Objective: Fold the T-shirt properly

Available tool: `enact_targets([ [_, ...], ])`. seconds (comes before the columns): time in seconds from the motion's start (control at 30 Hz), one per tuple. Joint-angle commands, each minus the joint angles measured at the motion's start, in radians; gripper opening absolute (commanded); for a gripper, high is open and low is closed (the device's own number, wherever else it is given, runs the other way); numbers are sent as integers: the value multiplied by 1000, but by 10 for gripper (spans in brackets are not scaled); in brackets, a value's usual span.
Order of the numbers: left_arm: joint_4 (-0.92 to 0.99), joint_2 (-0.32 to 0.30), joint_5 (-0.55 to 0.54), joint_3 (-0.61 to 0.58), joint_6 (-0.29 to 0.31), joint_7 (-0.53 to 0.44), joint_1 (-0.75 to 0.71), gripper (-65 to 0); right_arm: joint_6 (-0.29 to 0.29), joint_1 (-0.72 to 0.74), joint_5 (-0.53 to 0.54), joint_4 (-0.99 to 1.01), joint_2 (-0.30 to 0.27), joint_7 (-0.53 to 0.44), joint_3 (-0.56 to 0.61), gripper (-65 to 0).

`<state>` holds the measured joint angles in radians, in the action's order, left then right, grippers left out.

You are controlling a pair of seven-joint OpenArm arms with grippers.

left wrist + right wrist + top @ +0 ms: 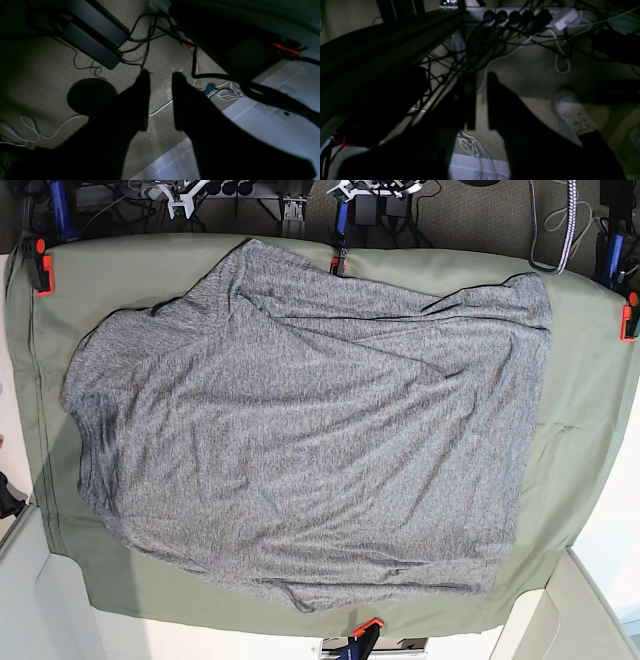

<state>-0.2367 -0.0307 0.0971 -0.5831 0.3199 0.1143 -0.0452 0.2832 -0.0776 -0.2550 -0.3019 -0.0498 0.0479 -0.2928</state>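
Left wrist view is very dark: the left gripper [160, 77] shows only as two black finger shapes with a clear gap between them, and nothing sits in that gap. Under it lies a beige woven carpet [40, 65] with a round black disc [92, 96], two dark flat boxes [95, 32], thin white cables [32, 127] and black cables [147, 35]. A white board [272, 125] fills the lower right corner, cut off by the edge. Right wrist view is also dim: the right gripper [481, 76] has its two dark fingers close together with only a thin slit between, holding nothing. Behind it a white power strip [517, 12] full of black plugs lies on the carpet, and a white shoe [572, 112] can be seen, partly hidden. Base view looks down on the olive-green table cloth [585, 400], held by orange clamps [42, 265]. The big grey flecked T-shirt [310, 420] lies spread out and wrinkly across the middle of the cloth, not folded. Neither gripper shows up in this view.
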Motion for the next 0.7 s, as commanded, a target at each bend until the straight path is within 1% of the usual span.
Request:
enact_targets([
  [0.0, -6, 3, 2, 0, 14, -10, 3, -492, 2, -3, 1, -5, -6, -6, 1, -585],
  [0.07, -6, 3, 2, 0, 14, -10, 3, -493, 2, -3, 1, -5, -6, -6, 1, -585],
  [0.17, -6, 3, 2, 0, 14, -12, 3, -518, 2, -3, 1, -6, -6, -7, 1, -584],
  [0.47, -6, 3, 2, 0, 13, -13, 2, -519, 2, -3, 1, -17, -9, -6, 1, -584],
  [0.67, -6, 2, 2, 0, 13, -13, -9, -519, 10, -3, 2, -17, -31, -6, 1, -584],
])
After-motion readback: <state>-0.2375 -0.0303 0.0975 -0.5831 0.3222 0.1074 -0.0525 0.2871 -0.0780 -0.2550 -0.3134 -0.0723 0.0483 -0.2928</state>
